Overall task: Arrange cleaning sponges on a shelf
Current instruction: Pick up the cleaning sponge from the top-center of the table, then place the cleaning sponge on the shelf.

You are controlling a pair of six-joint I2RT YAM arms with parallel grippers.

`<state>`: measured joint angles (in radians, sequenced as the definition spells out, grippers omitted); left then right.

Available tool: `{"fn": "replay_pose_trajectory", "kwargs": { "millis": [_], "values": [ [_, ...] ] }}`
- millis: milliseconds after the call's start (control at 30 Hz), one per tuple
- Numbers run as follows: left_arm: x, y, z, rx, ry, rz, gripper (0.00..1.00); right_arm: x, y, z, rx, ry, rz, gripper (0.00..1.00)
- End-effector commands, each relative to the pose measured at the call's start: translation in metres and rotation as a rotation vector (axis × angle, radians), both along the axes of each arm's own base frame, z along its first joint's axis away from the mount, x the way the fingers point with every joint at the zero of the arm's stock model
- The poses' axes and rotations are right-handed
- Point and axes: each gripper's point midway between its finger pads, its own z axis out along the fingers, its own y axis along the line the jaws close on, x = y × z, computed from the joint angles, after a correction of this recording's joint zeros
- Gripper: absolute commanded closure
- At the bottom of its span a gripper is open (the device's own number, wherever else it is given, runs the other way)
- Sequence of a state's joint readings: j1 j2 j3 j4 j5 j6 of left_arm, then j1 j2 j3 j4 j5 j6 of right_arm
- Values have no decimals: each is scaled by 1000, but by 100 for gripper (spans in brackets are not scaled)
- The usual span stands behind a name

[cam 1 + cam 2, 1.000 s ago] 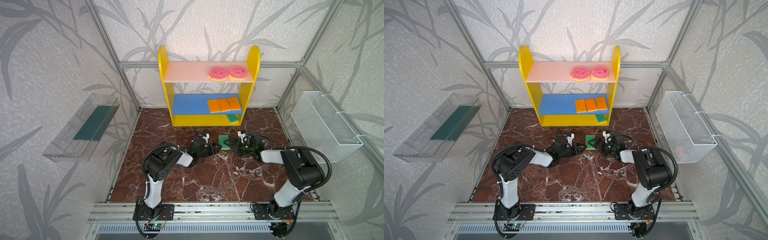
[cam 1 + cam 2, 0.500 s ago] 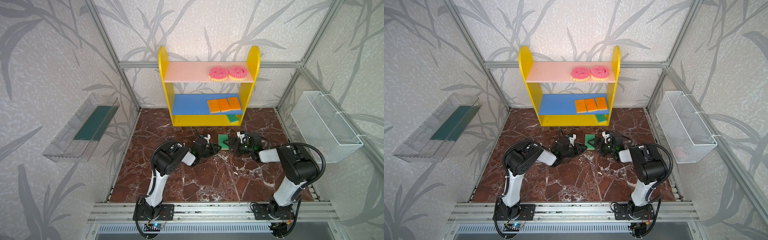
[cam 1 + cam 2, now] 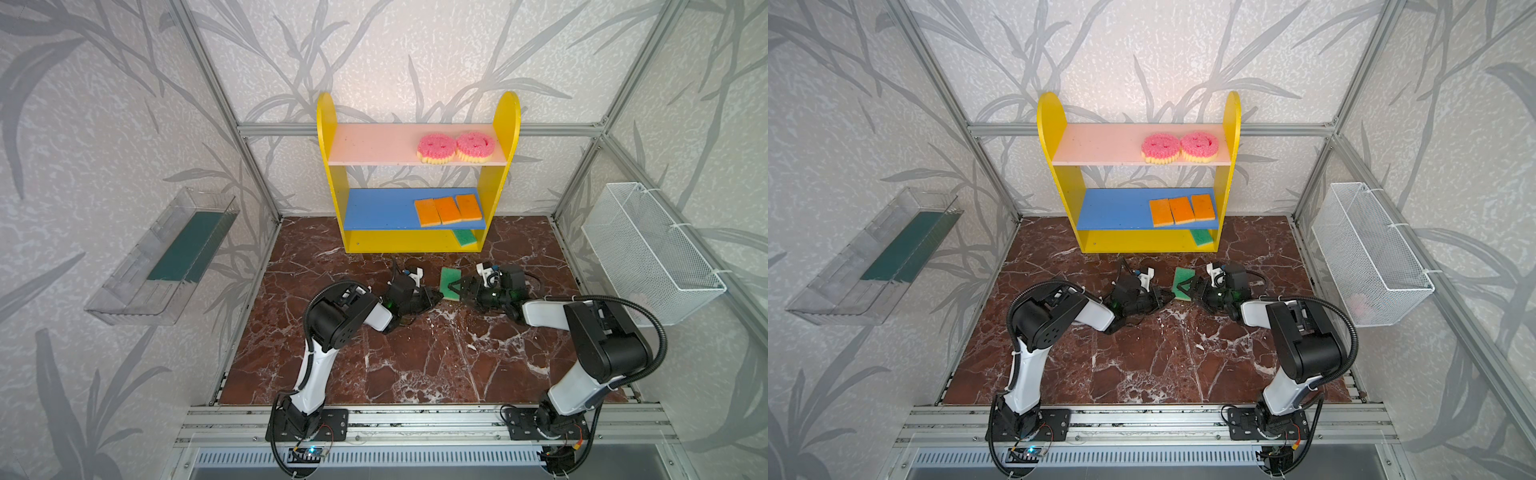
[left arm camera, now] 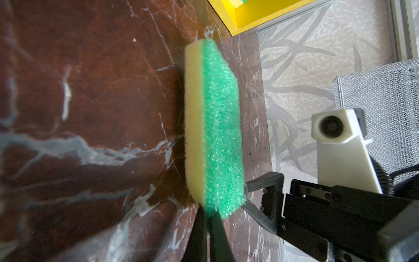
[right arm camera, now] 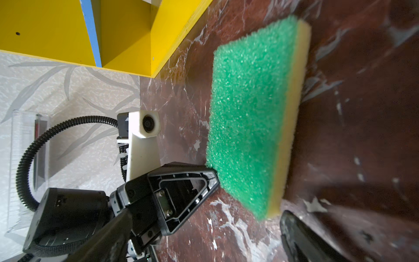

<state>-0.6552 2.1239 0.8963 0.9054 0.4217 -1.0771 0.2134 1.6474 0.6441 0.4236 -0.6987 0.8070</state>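
Observation:
A green sponge point(image 3: 449, 281) point(image 3: 1181, 281) with a yellow underside lies flat on the marble floor in front of the shelf point(image 3: 395, 246). My left gripper point(image 3: 439, 296) point(image 4: 208, 212) is low at the sponge's near left corner, shut on it, with green foam showing between the tips. My right gripper point(image 3: 455, 291) point(image 5: 207, 214) faces it from the right, open wide around the near right corner point(image 5: 265, 211). Two pink smiley sponges point(image 3: 456, 147) sit on the pink board, three orange ones point(image 3: 448, 210) on the blue board, and a green one point(image 3: 464, 237) on the yellow base.
A clear tray with a dark green liner point(image 3: 166, 266) hangs on the left wall. A white mesh basket point(image 3: 648, 253) hangs on the right wall, with something pale pink point(image 3: 1358, 303) inside. Both arms lie low over the floor, fingertips nearly touching.
My left gripper has closed from open onto the sponge's corner, and its elbow has swung right. The right gripper has stayed open beside the sponge.

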Motion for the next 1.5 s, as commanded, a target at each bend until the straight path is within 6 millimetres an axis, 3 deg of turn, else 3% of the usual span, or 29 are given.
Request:
{"fn": "replay_pose_trajectory", "kwargs": {
  "millis": [0,367,633,833,1200,1467],
  "values": [
    [4,6,8,-9,-16,16,100,1,-14,5,-100,-25,-18,1],
    [16,2,21,12,-55,1,100,-1,-24,10,-161,-33,-31,1],
    [44,4,48,14,-161,1,100,-3,-34,15,-160,-52,-69,1],
    [73,10,57,-11,-207,41,100,-5,-48,22,-159,-66,-119,1],
    [126,12,50,-27,-209,95,100,-12,-55,32,-192,-88,-131,1],
    [149,2,43,4,-214,81,100,-14,-56,34,-195,-102,-129,1]
  ]
}}
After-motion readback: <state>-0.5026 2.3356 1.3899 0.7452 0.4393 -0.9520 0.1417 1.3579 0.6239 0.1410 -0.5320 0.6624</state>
